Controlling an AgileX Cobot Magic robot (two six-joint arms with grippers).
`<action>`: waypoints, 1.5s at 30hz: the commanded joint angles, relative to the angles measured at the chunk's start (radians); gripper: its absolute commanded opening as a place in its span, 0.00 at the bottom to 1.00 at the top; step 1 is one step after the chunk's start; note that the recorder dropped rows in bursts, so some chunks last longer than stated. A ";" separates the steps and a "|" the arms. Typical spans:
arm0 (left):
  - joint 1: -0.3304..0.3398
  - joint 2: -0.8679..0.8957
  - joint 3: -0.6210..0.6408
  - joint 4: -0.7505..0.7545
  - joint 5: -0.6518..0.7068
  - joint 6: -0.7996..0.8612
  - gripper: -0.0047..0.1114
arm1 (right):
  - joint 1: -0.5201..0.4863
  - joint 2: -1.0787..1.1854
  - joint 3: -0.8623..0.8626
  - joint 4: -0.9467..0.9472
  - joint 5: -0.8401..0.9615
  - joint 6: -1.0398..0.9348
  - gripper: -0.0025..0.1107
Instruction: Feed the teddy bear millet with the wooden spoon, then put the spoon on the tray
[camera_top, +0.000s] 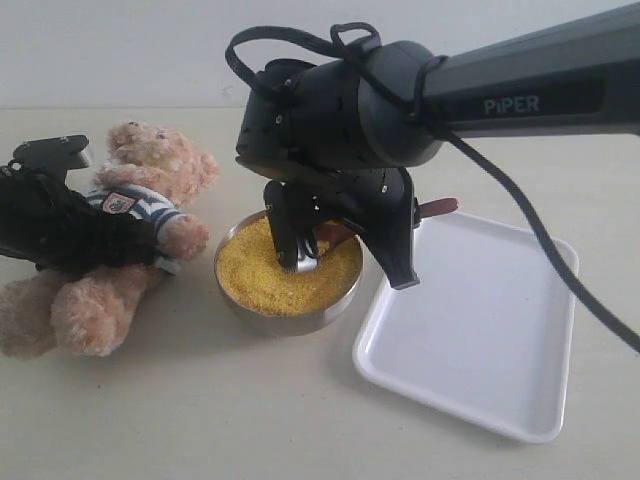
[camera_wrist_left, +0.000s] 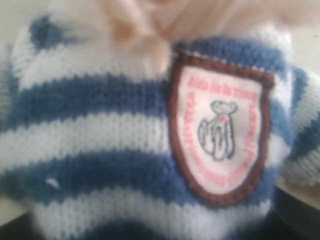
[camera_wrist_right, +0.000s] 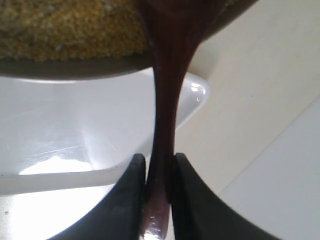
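Observation:
The teddy bear (camera_top: 150, 190) leans back at the left, and my left gripper (camera_top: 70, 228) is clamped across its striped middle. The left wrist view is filled by the bear's navy-and-white shirt (camera_wrist_left: 100, 130) and its chest badge (camera_wrist_left: 220, 135); the fingers are hidden there. My right gripper (camera_top: 348, 240) hangs over the steel bowl (camera_top: 240, 305) of yellow millet (camera_top: 270, 275). It is shut on the handle of the wooden spoon (camera_top: 335, 236), whose round end dips into the grains. The right gripper (camera_wrist_right: 159, 161) pinches the spoon's dark handle (camera_wrist_right: 167, 100), which runs out to the millet (camera_wrist_right: 70, 30).
The white tray (camera_top: 480, 330) lies right of the bowl, almost touching it, and shows as tray (camera_wrist_right: 75, 130) under the bowl's rim (camera_wrist_right: 75, 70). The right arm's black cable (camera_top: 540, 250) hangs over the tray. Beige tabletop (camera_top: 200, 410) lies in front.

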 joint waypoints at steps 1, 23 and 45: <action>0.000 0.002 0.003 -0.010 -0.001 0.005 0.07 | -0.002 -0.013 0.003 -0.015 0.005 0.012 0.02; 0.000 0.002 0.003 -0.011 -0.001 0.005 0.07 | -0.002 -0.015 0.003 0.099 0.005 0.039 0.02; 0.000 -0.144 0.041 0.042 0.052 0.028 0.07 | -0.080 -0.096 0.003 0.283 0.005 -0.025 0.02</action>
